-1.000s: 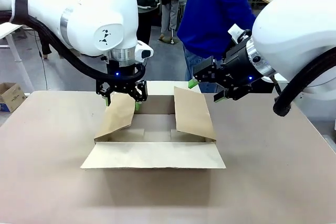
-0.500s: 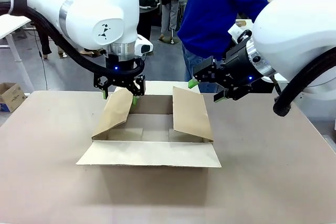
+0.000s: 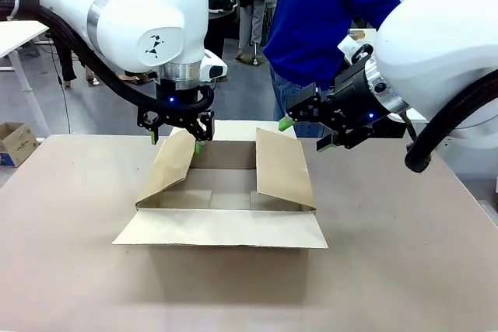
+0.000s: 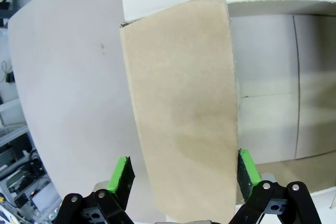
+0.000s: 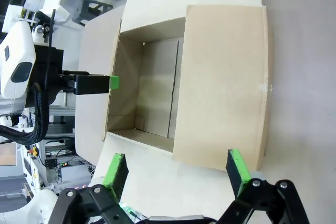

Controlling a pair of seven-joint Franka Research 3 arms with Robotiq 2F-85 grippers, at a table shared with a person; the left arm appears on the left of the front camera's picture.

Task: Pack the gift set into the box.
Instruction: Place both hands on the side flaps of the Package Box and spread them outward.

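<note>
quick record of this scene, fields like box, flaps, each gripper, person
box: open, on the table
left gripper: open, fingers either side of the raised left flap
right gripper: open, in the air to the right of the box, touching nothing
right flap: standing up
near flap: folded outward above the table
person: far side, blue top

The brown cardboard box (image 3: pixel 226 200) sits open mid-table, side flaps raised, near flap folded outward
</note>
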